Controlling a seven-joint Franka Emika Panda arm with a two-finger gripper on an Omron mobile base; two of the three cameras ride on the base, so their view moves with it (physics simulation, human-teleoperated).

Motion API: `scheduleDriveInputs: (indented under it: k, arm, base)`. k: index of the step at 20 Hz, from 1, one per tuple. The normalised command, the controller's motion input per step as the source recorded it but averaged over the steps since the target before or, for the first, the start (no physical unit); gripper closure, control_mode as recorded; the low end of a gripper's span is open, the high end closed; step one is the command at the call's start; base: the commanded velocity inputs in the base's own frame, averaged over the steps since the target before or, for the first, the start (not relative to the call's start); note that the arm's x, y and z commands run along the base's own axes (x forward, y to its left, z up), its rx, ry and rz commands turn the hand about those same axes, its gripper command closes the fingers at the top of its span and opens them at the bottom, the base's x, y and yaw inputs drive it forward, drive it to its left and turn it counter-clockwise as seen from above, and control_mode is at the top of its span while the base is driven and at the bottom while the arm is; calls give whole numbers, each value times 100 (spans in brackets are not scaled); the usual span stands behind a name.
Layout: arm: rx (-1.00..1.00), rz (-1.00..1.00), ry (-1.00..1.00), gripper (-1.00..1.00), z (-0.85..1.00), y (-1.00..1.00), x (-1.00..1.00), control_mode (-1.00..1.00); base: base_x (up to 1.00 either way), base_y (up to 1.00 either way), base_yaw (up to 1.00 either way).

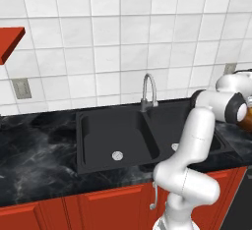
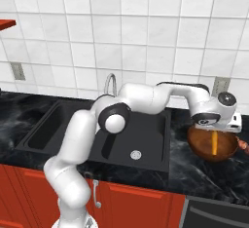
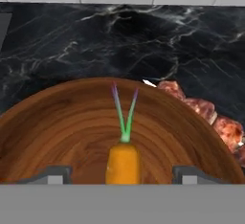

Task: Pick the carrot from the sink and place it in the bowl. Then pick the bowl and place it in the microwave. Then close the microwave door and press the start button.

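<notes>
1. Gripper point(image 3: 122, 173): in the hand view the two finger tips point(image 3: 52, 174) stand wide apart at the bottom, one to each side of the carrot, with clear space between each tip and it. The jaws are released and grasp nothing.
2. Carrot point(image 3: 123, 163): it sits between the finger tips, over the middle of the bowl, orange body nearest the camera, thin green top pointing away toward the bowl's far rim. In the right base view the carrot point(image 2: 214, 143) appears upright inside the bowl, directly under the hand.
3. Bowl point(image 3: 62, 122): brown, wood-grained, wide and shallow, beneath the gripper. In the right base view the bowl point(image 2: 202, 146) stands on the counter, to the right of the sink.
4. Reddish lumpy item point(image 3: 210, 115): lies just beyond the bowl's right rim; its identity cannot be determined.
5. Counter point(image 3: 72, 41): black marble, extending past the bowl to the white tiled wall.
6. Sink point(image 1: 118, 135): black double basin, left of the bowl, with a curved silver faucet point(image 1: 149, 90) at its back edge.
</notes>
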Motion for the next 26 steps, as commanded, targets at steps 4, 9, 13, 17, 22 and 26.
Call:
scheduleDriveInputs:
  k: [4,9,13,17,22,26]
  arm:
    - [-16,0,3,-100,56,64,-32,-100]
    - [-30,3,19,-100,9,96,-35,-100]
    - [-22,6,15,-100,-16,66,-45,-100]
    - [-15,8,14,-100,-21,37,-28,-100]
    - [-4,7,6,-100,-14,2,-4,-100]
    - [0,7,4,-100,-10,-3,1,-100]
  base:
    - [0,0,0]
    - [0,0,0]
    - [0,0,0]
    - [0,0,0]
    - [0,0,0]
    - [0,0,0]
